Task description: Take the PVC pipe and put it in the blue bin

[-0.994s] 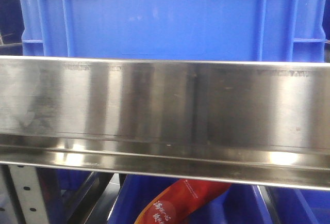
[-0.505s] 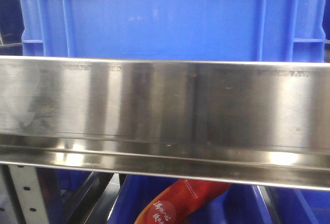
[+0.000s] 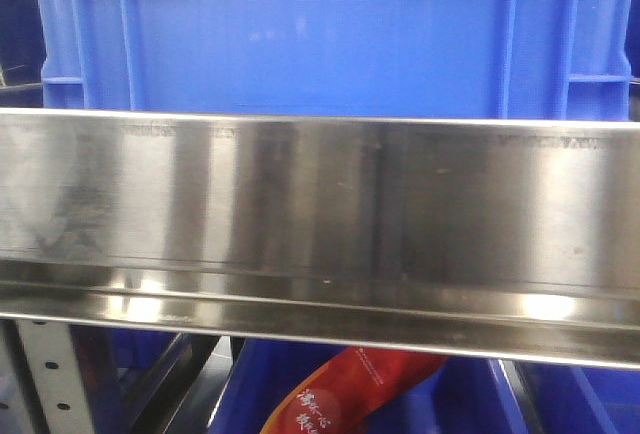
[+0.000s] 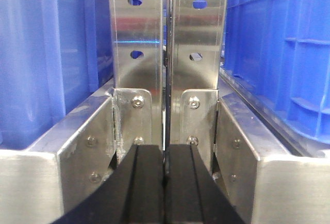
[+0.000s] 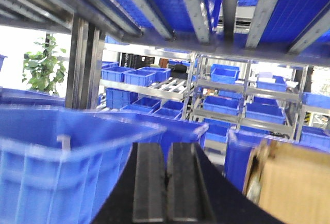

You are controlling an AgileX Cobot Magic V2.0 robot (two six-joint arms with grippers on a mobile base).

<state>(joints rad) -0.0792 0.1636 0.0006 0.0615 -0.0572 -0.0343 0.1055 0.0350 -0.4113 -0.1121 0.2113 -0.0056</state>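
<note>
No PVC pipe shows in any view. A large blue bin [image 3: 320, 34] sits on the steel shelf rail [image 3: 320, 204] straight ahead in the front view. My left gripper [image 4: 165, 157] is shut with nothing between its black pads, facing the shelf's twin steel uprights [image 4: 167, 43], with a blue bin [image 4: 278, 59] on each side. My right gripper [image 5: 166, 154] is shut and empty too, held above the near rim of a blue bin [image 5: 62, 157] under a shelf of rollers.
A red packet [image 3: 345, 394] lies in a blue bin below the rail. A cardboard box [image 5: 294, 182] stands right of the right gripper. Racks with several blue bins [image 5: 221, 100] fill the background, and a plant [image 5: 44, 69] stands at the far left.
</note>
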